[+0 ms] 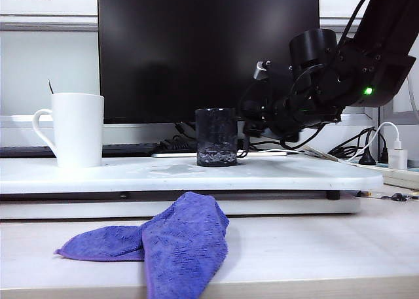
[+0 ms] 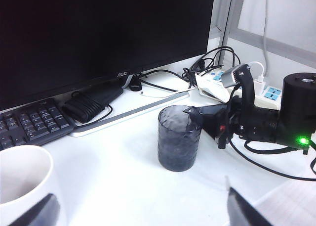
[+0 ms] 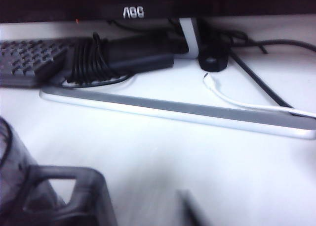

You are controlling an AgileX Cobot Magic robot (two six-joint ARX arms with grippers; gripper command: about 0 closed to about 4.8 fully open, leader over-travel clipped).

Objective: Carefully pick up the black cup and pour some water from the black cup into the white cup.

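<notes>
Black cup (image 1: 217,137) upright mid-board, well apart from white cup (image 1: 77,129) at left end. Right gripper (image 2: 197,118) at black cup handle, fingers parted, not clamping. Left gripper (image 2: 143,211) hangs above white cup, fingers spread wide.

Dark faceted cup (image 1: 217,137) upright, white cup (image 1: 77,129) apart

An office desk set up as a robot test station. A large dark monitor (image 1: 208,53) stands at the back of a white table (image 1: 281,173), with a black keyboard (image 2: 30,123), a coiled power brick (image 2: 91,102), loose cables and a power strip (image 2: 217,82) with plugs beside it. A black robot arm (image 1: 340,70) with a green light reaches over the table, and a purple cloth (image 1: 170,243) lies in front.
</notes>
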